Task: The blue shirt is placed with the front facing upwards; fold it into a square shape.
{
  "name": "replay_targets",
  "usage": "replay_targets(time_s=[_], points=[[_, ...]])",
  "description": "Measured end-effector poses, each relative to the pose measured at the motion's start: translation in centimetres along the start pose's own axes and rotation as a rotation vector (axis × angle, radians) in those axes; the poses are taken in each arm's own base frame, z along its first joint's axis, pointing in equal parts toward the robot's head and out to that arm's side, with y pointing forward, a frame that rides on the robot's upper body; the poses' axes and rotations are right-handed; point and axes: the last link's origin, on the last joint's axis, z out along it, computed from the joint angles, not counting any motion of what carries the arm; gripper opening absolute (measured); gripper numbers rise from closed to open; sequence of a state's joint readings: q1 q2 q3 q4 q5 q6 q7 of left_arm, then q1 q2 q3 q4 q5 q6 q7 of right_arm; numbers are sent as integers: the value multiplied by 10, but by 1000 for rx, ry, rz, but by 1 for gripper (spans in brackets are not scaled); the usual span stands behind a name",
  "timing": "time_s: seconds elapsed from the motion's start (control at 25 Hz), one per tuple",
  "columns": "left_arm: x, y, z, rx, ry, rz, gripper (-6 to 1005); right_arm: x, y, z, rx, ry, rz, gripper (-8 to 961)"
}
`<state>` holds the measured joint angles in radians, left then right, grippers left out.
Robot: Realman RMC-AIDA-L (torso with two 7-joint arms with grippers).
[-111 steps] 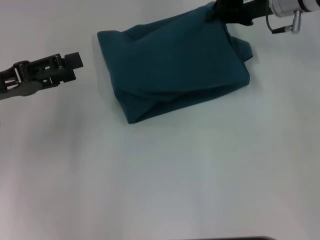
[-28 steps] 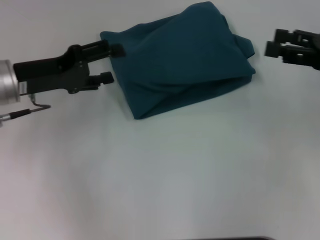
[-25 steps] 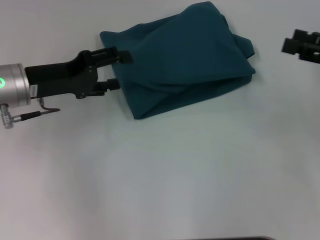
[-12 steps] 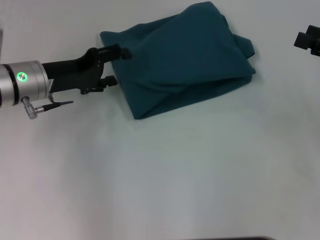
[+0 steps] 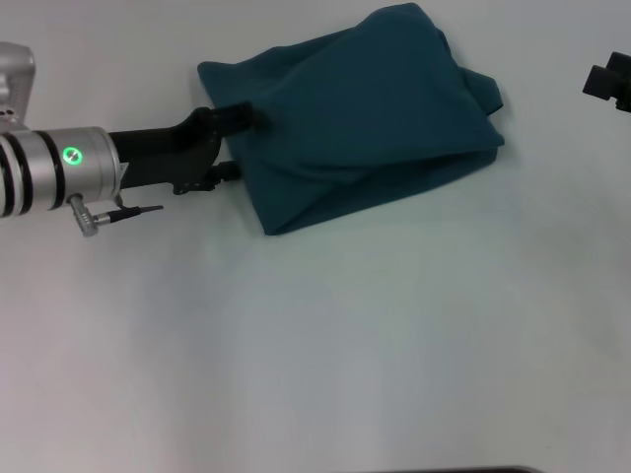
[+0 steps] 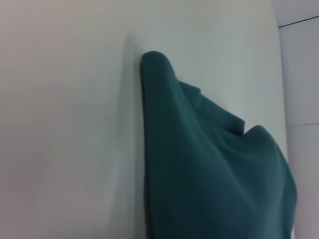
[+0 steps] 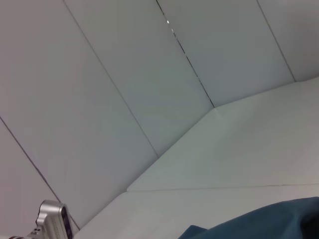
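White tabletop (image 5: 325, 355), the blue shirt (image 5: 360, 118) bunched at twelve o'clock, long axis nine-to-three. Left claw (image 5: 240, 143) straddles its nine o'clock edge, fingers apart. Right claw (image 5: 609, 81) far off at three, grip unclear.

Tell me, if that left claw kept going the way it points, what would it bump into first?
Most likely the blue shirt: the left gripper already sits at its left edge, one jaw over the cloth, one beside it.
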<state>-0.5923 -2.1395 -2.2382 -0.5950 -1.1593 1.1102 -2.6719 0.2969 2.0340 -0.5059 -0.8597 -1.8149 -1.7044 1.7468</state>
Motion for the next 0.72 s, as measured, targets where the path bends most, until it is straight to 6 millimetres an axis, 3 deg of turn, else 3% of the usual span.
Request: replay_targets(time_s=[0.32,0.64,0.72], points=[[-6,23,22,9,-84,87,900,-1,0,0,-4,-5,4,904],[-3,21,19,13,-83,94,812,-3,2,0,-17,-12,6,904],[-4,22,22,18,-88,99,738,-2,3,1,-22,-13,10,903]])
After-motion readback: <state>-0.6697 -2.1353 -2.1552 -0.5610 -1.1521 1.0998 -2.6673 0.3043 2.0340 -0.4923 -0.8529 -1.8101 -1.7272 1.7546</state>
